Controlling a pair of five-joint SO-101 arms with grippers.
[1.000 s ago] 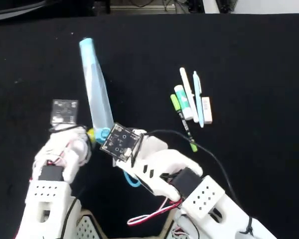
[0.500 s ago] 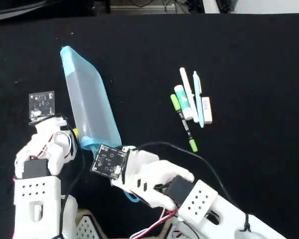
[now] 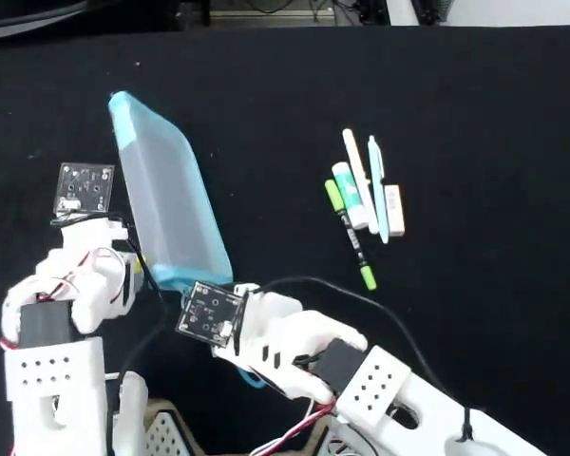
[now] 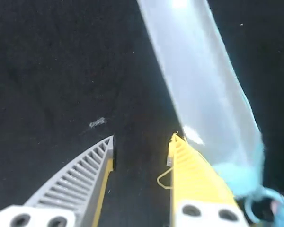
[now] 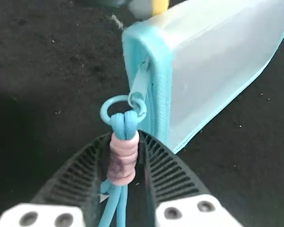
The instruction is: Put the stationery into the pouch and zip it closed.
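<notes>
The pouch (image 3: 166,204) lies on the black desk (image 3: 456,114) with its long axis running from the far left corner down toward the two arms. Its near, narrow end sits between them. The zipper slider (image 5: 139,85) is at that near corner, directly in front of the right end effector (image 5: 124,142). That makes the right arm the one placed to work the zip.

The right end effector is clamped on the blue pull cord (image 5: 122,156), gripping it around a pink bead just behind the ring that hangs from the slider. The cord runs straight from the slider into the grip.

The left end effector (image 4: 143,139) stands beside the same end of the pouch with its two prongs spread and only bare desk between them. Its yellow prong is right against the pouch's long edge, so it holds nothing.

Any travel of the slider would likely have to follow the pouch's long axis, and the pouch looks free to slide because the left end effector is not clamped on it.

The stationery (image 3: 361,204), a small cluster of pens and markers, lies well apart on the right of the desk, outside the pouch.
</notes>
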